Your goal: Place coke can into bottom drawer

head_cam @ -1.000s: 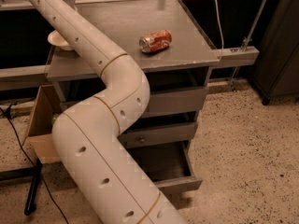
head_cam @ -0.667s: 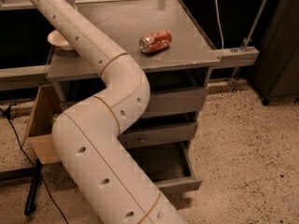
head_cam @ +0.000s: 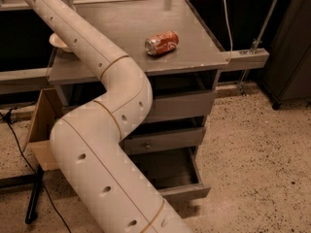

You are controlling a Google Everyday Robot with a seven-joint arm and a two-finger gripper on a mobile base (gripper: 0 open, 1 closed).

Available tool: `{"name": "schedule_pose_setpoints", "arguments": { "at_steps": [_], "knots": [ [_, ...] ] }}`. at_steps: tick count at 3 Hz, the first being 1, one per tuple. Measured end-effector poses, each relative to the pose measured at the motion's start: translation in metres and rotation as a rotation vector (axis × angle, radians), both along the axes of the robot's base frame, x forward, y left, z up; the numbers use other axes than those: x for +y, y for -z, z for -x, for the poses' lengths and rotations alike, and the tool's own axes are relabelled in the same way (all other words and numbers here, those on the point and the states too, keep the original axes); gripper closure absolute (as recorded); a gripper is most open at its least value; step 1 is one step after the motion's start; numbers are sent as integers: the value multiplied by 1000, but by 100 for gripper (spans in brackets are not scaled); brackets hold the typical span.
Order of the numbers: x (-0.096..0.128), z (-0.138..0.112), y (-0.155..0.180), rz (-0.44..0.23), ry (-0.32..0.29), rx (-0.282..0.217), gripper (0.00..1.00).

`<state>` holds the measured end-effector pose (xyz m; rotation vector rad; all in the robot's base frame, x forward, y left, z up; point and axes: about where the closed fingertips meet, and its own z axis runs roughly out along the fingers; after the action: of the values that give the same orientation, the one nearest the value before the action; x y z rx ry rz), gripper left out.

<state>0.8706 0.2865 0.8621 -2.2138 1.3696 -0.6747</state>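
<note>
The white arm point(head_cam: 97, 169) is the closest thing and hogs the whole left half. It snakes up in front of the grey cabinet point(head_cam: 181, 105) and runs off past the cabinet's far left corner. The tool isn't in shot at all; it's somewhere beyond that corner, so there's no telling if it's wide, narrow or holding anything.

At the foot of the cabinet the bottom drawer point(head_cam: 189, 192) is pulled out over the speckled floor point(head_cam: 252, 154), with its dark inside showing. Of the two shallower drawers above it, the middle drawer point(head_cam: 165, 141) sticks out a little too.

On the cabinet's top surface point(head_cam: 126, 38), the coke can point(head_cam: 161, 42) lies on its side, nearer the front edge and a bit right of the middle, nothing touching it. Over at the cabinet's left edge a white bowl point(head_cam: 59, 42) peeks out from behind the arm. A wooden box point(head_cam: 41, 125) sits just left of the cabinet, lower down.
</note>
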Motion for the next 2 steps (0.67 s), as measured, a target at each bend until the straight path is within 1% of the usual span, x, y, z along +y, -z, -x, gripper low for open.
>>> {"name": "schedule_pose_setpoints", "arguments": {
  "at_steps": [1, 2],
  "knots": [
    [12, 5, 7, -1, -6, 4, 0],
    [12, 5, 0, -1, -6, 4, 0]
  ]
}}
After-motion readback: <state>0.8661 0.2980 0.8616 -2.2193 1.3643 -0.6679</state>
